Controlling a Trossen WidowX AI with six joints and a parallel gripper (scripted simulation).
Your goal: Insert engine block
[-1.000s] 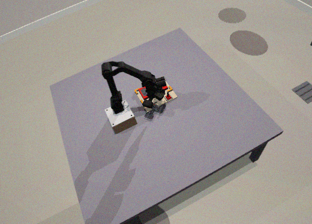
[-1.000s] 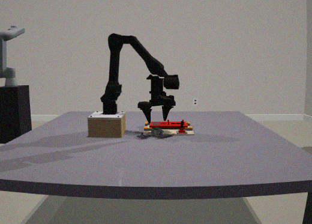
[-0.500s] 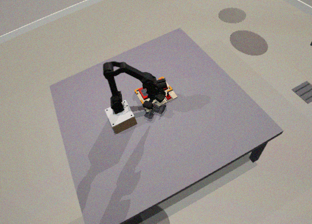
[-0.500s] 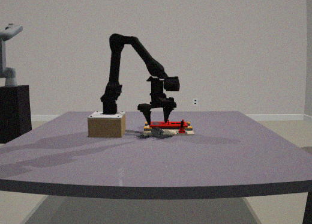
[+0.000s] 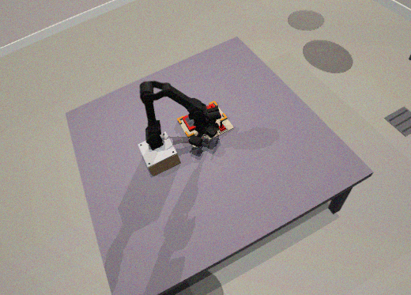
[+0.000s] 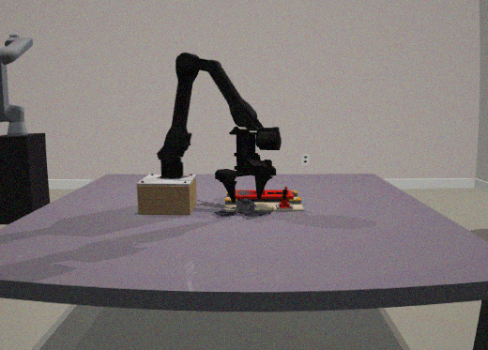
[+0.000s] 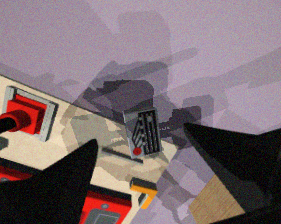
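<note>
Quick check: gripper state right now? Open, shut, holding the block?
Black parallel-jaw gripper: open wide, holding nothing; the small grey engine block lies below between its fingers, untouched.

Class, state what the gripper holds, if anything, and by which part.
Nothing: the gripper is open above the engine block, which lies untouched at the board's edge.

On the table (image 6: 328, 247), the arm's pedestal (image 6: 166, 197) stands left of the car body (image 6: 265, 195). The engine block (image 7: 142, 132) lies at the body board's near edge, between the spread fingers.
</note>
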